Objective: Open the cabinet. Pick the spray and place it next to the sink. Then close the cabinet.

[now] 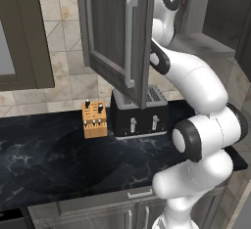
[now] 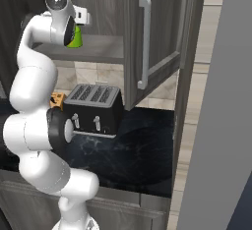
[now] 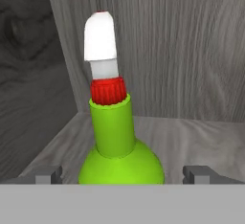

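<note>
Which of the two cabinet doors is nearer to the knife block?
The left door, the one open in the left base view: the knife block stands just below its lower corner. The right door hangs open on the toaster's far side.

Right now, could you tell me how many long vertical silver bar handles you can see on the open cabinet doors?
2: one long silver bar handle on the left-hand open dark grey door, one handle on the right-hand open door. None seem hidden.
</note>
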Available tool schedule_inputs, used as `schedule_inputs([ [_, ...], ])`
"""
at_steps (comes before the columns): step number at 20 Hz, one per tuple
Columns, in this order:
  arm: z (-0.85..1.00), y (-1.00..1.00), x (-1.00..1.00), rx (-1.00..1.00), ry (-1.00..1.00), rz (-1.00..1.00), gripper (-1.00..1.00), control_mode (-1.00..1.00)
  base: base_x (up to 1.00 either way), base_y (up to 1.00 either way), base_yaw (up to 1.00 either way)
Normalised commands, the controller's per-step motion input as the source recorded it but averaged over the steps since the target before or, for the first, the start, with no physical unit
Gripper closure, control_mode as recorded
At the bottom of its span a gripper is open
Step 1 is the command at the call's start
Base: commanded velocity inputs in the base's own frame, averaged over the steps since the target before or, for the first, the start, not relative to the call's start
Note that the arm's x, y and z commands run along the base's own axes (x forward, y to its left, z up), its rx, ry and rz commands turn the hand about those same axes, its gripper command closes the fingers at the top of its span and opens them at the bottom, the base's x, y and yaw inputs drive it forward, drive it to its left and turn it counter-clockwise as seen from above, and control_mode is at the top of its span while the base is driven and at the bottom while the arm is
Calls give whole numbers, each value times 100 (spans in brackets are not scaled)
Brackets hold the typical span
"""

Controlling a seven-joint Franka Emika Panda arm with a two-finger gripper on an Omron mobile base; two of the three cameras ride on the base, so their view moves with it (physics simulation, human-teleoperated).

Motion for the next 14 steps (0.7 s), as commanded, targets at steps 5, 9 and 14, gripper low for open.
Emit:
schedule_inputs([
  [5, 0, 2, 23, -1, 0, 0, -100, -100, 0, 0, 0],
  [9, 0, 13, 6, 0, 0, 0, -100, -100, 0, 0, 0],
  [14, -1, 20, 1, 0, 0, 0, -100, -100, 0, 0, 0],
])
